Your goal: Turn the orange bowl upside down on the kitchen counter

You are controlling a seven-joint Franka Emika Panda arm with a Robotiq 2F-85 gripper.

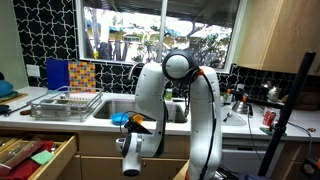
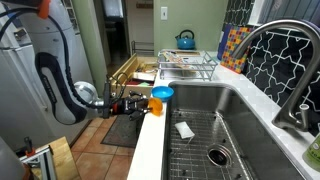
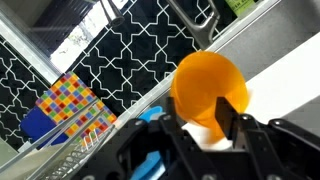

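Note:
In the wrist view the orange bowl stands tilted on edge over the pale kitchen counter, between the two black fingers of my gripper. The fingers stand apart, the right one across the bowl's rim, and bare counter shows between them under the bowl. In both exterior views the gripper reaches sideways to the counter's front edge. There the orange bowl shows just beside a blue bowl.
The blue bowl sits at the counter edge beside the gripper. A wire dish rack and a colourful checked board stand past it. The sink with its faucet lies alongside. A drawer hangs open below.

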